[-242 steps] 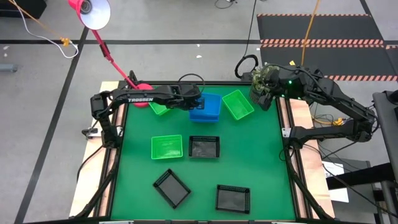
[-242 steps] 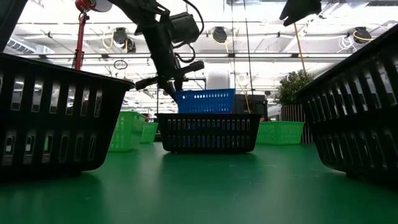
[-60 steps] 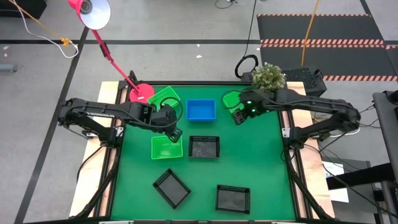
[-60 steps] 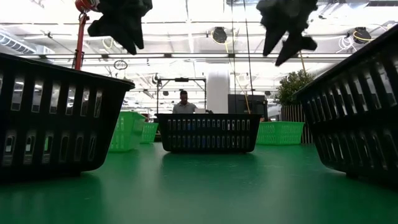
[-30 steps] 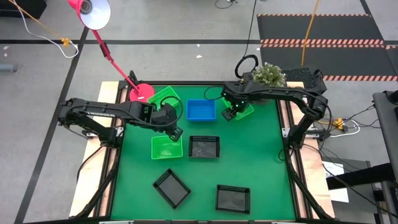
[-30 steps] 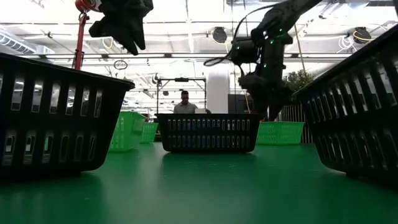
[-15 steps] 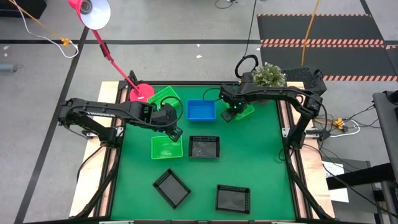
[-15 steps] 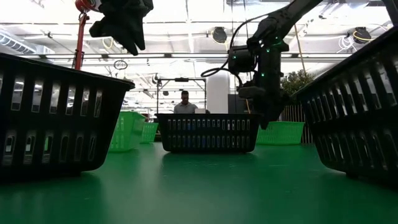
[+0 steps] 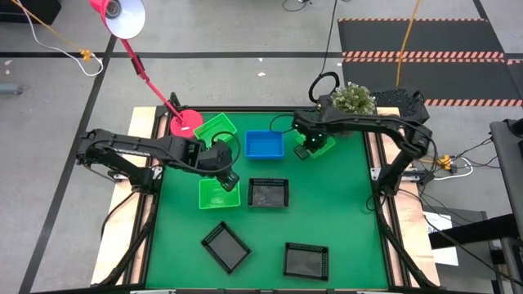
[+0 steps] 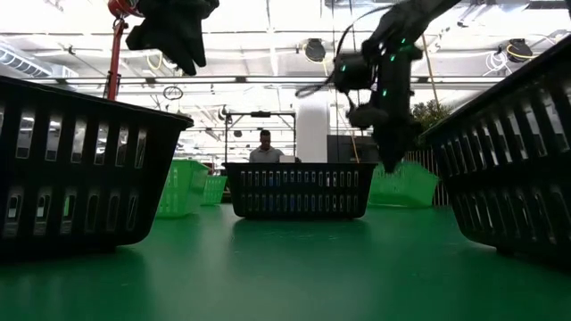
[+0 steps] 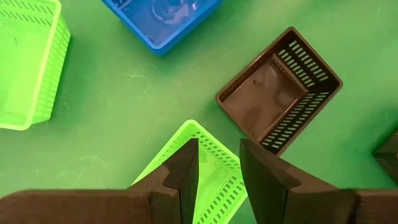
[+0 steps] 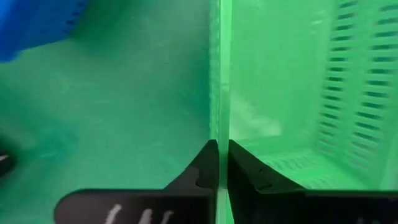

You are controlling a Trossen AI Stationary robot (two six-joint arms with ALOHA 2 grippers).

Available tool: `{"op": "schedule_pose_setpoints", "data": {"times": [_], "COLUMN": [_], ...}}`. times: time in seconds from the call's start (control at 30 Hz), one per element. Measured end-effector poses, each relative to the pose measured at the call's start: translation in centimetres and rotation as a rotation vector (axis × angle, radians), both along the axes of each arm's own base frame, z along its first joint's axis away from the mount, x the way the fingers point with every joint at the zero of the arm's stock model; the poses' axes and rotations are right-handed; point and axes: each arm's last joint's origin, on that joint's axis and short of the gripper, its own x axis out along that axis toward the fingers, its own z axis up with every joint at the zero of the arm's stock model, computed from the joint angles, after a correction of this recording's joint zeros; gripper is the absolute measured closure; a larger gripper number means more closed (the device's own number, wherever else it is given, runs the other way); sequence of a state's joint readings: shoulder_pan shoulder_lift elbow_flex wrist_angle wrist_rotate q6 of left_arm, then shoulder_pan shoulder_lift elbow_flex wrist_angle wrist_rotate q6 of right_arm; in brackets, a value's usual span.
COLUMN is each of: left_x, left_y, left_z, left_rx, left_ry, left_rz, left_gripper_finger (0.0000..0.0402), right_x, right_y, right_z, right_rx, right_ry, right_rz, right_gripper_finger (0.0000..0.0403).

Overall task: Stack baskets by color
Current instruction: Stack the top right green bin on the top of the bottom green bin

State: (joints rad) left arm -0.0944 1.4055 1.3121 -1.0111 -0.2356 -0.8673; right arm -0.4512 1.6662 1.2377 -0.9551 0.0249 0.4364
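Note:
Three green baskets show in the high view: one at the far left (image 9: 214, 127), one left of centre (image 9: 219, 193), one at the far right (image 9: 321, 144). Blue baskets (image 9: 264, 144) sit stacked at the far middle. Three black mesh baskets (image 9: 269, 193) (image 9: 225, 247) (image 9: 306, 260) rest on their bottoms nearer the front. My left gripper (image 11: 219, 168) hovers open above the centre-left green basket (image 11: 208, 163), clear of it. My right gripper (image 12: 222, 163) is shut on the far-right green basket (image 12: 280, 93). My right gripper pinches the green basket's side wall (image 12: 221, 93) at its rim, on the side facing the blue baskets, one finger inside and one outside. The fingers come from above, pointing down. In the low view the basket (image 10: 403, 185) looks tilted, its held side raised.
A pink lamp base (image 9: 185, 122) stands at the far left corner and a small plant (image 9: 353, 100) at the far right corner. The bare green mat (image 9: 343, 212) lies open on the right and between the black baskets.
My right gripper has dipped onto the far-right green basket's wall and shut on it. The basket's held side has since come up, so it sits tilted in the low view.

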Motion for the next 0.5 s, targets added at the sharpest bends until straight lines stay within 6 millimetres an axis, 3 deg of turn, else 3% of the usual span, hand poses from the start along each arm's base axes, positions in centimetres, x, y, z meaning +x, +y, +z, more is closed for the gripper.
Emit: {"op": "schedule_pose_setpoints", "data": {"times": [0.3, 0.5], "left_x": [0.3, 1.1], "left_y": [0.5, 1.4], "left_z": [0.1, 0.6], "left_rx": [-0.046, -0.084], "left_ry": [-0.033, -0.129], "left_rz": [0.055, 0.068], "left_gripper_finger": [0.0283, 0.0277], "right_x": [-2.0, -2.8], "right_y": [4.3, 8.0], "right_z": [6.4, 8.7], "right_rx": [-0.090, -0.168], "right_ry": [-0.206, -0.298], "right_rz": [-0.024, 0.052], "right_gripper_finger": [0.0398, 0.0398]}}
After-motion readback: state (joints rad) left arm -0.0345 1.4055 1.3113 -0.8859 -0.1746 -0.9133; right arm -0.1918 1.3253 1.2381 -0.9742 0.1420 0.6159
